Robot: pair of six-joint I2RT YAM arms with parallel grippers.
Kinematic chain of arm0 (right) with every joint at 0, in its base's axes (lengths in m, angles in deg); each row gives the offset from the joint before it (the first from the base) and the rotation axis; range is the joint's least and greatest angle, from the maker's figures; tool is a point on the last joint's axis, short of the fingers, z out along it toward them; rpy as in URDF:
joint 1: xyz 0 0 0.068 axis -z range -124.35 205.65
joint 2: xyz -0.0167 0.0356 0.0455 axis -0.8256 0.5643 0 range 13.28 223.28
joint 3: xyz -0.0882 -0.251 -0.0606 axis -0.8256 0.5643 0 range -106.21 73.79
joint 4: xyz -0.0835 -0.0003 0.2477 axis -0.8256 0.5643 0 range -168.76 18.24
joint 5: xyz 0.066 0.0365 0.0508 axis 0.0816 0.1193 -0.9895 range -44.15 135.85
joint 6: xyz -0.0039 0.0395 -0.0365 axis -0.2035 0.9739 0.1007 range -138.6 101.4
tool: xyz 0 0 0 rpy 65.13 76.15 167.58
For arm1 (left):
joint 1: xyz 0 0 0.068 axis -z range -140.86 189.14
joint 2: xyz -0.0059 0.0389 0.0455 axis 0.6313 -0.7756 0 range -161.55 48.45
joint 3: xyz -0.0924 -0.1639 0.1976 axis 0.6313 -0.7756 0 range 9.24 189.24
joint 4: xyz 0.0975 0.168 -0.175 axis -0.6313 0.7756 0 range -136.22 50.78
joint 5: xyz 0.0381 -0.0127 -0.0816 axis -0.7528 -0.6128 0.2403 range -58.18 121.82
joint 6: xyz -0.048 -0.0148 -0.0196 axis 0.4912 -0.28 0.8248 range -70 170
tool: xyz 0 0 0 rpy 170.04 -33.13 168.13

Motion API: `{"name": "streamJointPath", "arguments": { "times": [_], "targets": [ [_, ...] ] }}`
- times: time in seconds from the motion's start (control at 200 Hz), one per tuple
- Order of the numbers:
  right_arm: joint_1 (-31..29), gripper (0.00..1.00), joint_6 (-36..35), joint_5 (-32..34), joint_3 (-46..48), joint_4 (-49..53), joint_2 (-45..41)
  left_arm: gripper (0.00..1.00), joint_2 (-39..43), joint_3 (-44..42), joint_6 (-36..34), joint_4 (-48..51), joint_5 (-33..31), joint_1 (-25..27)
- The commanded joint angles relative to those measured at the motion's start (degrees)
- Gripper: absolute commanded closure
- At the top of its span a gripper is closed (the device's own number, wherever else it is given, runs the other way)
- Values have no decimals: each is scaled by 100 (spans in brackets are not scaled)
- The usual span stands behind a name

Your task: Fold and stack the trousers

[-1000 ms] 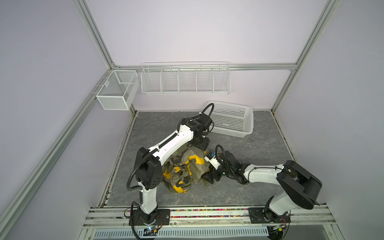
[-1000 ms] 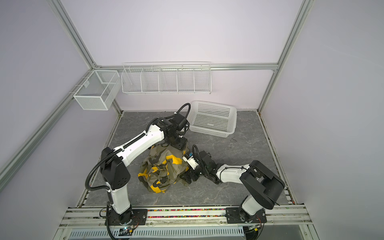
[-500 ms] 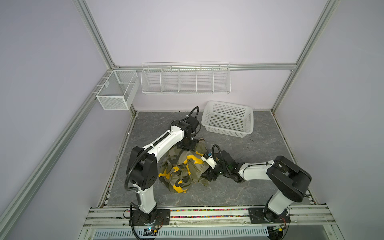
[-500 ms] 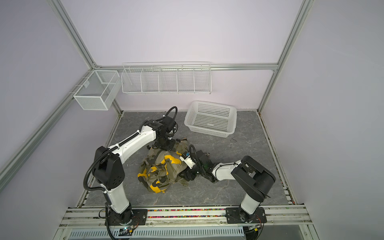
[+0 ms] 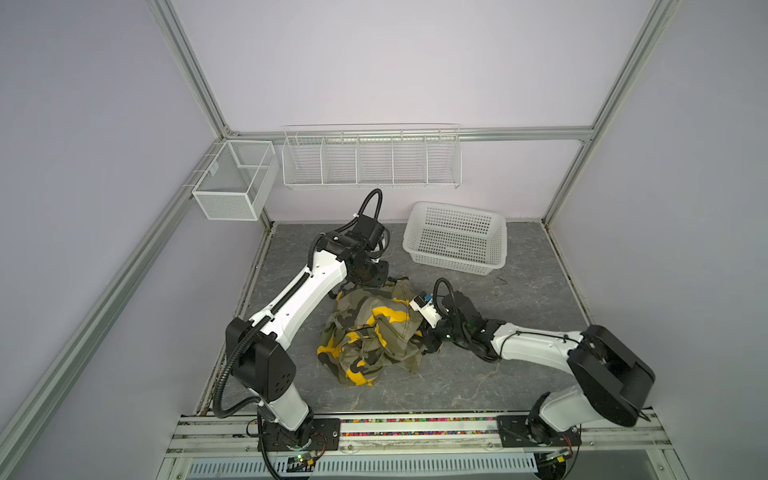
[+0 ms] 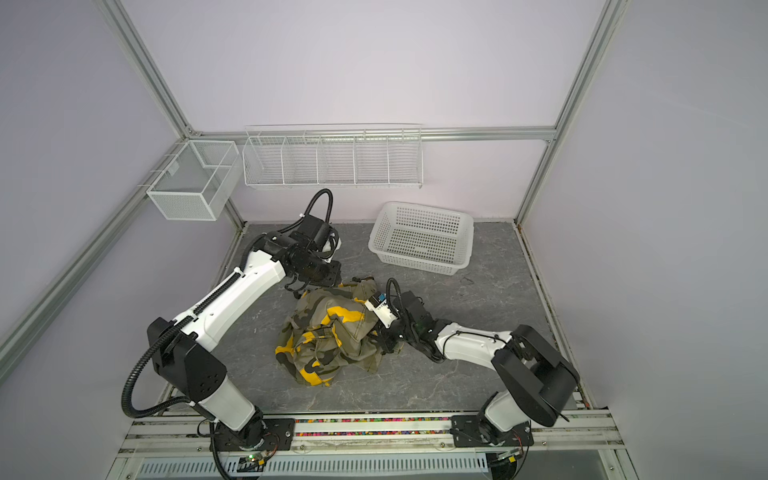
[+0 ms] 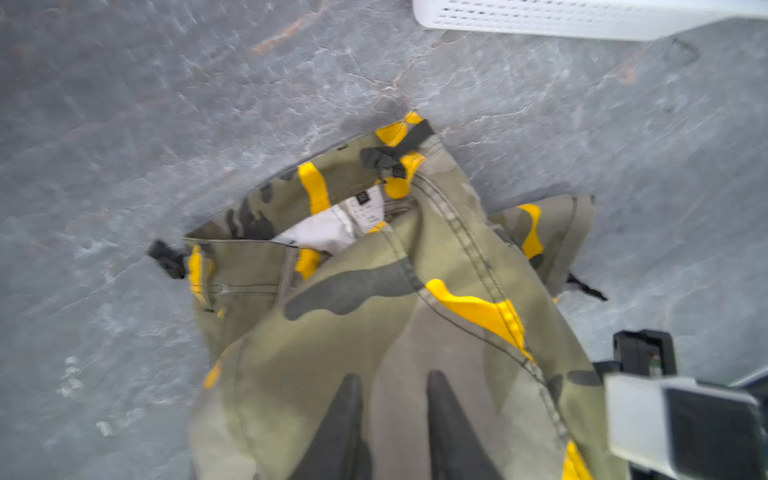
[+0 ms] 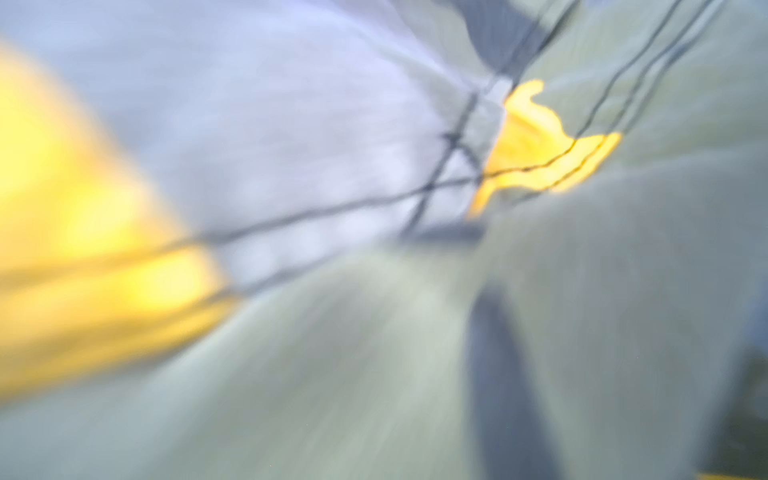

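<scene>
Swinging back toward the rear-left since a second ago, the left hand (image 7: 395,380) is hovering over the far edge of the trousers (image 5: 374,332). Its dark fingers (image 7: 347,403) are standing apart, released, pinching nothing. The right arm's elbow is swinging back out, and the right hand (image 5: 427,337) is pressing into the heap's right side. Cloth is burying its tips and its wrist view is all blur, so I cannot tell whether it is gripping. The trousers are lying crumpled mid-counter (image 5: 519,299), waistband label (image 7: 365,208) showing, near the white basket (image 5: 457,266) but apart from it.
</scene>
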Motion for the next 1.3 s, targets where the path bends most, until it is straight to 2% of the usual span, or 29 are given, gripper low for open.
{"name": "streamJointPath", "arguments": {
  "times": [0.0, 0.135, 0.26, 0.365, 0.44, 0.51, 0.605, 0.67, 0.715, 0.8, 0.92, 1.204, 1.294],
  "targets": [
    [141, 87, -179, 168, 184, 323, -574, 51, 177, -216, -233, 128, 454, 135],
    [275, 88, -279, 233, 286, 576, -882, 41, 306, -350, -549, 481, 106, 130],
    [370, 88, -275, 213, 366, 640, -938, 35, 754, -596, -611, 200, 251, 117],
    [457, 88, -278, 195, 371, 613, -898, 35, 984, -1109, -810, -143, 439, 116],
    [486, 88, -276, 181, 344, 622, -868, 35, 962, -1475, -871, -354, 337, 111],
    [513, 88, -279, 178, 334, 649, -854, 35, 763, -1479, -804, -267, 209, 107],
    [522, 88, -261, 167, 349, 632, -817, 36, 440, -1414, -761, -323, 411, 102],
    [526, 88, -249, 149, 299, 644, -766, 40, 270, -1416, -684, -562, 786, 102],
    [530, 88, -258, 154, 258, 678, -754, 47, 190, -1405, -557, -726, 995, 103],
    [536, 89, -308, 219, 212, 752, -774, 73, 153, -1408, -377, -1001, 1118, 102],
    [584, 89, -328, 261, 203, 825, -818, 100, 233, -1263, -391, -1078, 1135, 95],
    [1007, 89, -577, 235, -168, 1331, -1057, 100, 692, -512, -259, -1081, 904, -12],
    [1149, 89, -721, 110, -308, 1546, -1160, 100, 828, -529, -165, -1233, 910, -21]
  ]
}}
